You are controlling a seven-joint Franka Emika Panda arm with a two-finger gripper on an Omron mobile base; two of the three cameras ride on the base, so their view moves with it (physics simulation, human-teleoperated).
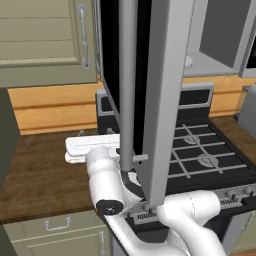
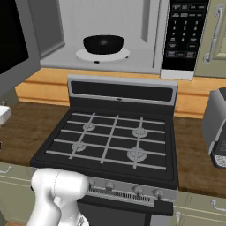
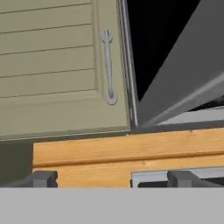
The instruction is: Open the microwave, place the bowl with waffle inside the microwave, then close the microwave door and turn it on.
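Observation:
The microwave (image 2: 110, 62) hangs open above the stove. The black bowl (image 2: 103, 44) rests on the white turntable inside its grey cavity; I cannot make out the waffle in it. The microwave door (image 1: 165, 100) is swung far out toward me, with its long silver bar handle (image 1: 127, 85) facing left. My gripper (image 3: 113, 178) is open and holds nothing, its two dark fingertips (image 3: 43, 178) set wide apart. The white hand (image 1: 80, 148) hovers low over the wooden counter, left of the door, facing the wall cabinet and the door's hinge side.
A black stove (image 2: 110, 137) with grey grates sits under the microwave. An olive-green cabinet door (image 3: 52, 65) with a metal handle is left of it. The keypad panel (image 2: 183, 35) is at the microwave's right. A grey toaster (image 2: 216, 128) stands on the right counter.

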